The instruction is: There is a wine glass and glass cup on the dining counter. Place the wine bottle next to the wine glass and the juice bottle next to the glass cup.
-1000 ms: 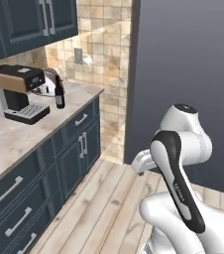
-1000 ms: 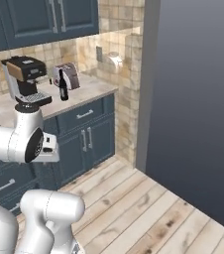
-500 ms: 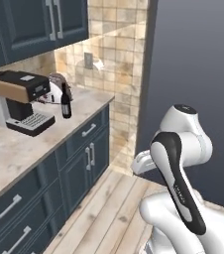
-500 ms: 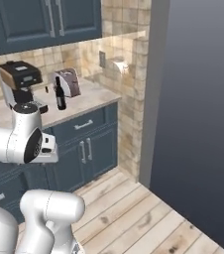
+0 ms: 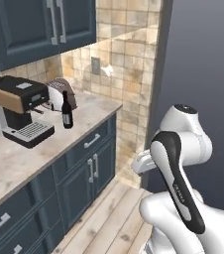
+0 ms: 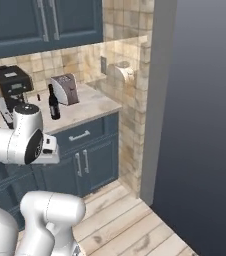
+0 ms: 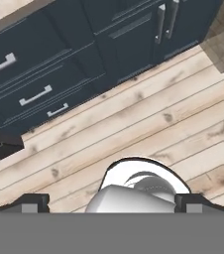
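Upright, wine bottle (image 5: 67, 110): slim, dark, pale label (on worktop); tool (image 7: 112, 202) wide open, empty.

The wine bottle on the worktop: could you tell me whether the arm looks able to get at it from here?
Probably not yet. The wine bottle stands far back beside the coffee machine, while the arm is folded low, tool facing the floor.

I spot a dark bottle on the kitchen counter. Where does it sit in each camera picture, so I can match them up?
Left base view: the wine bottle stands left of centre, just right of the coffee machine.
Right base view: the wine bottle stands upper left, between the coffee machine and the toaster.
Hand view: blue drawers and wooden floor.
Shared landmark: the coffee machine.
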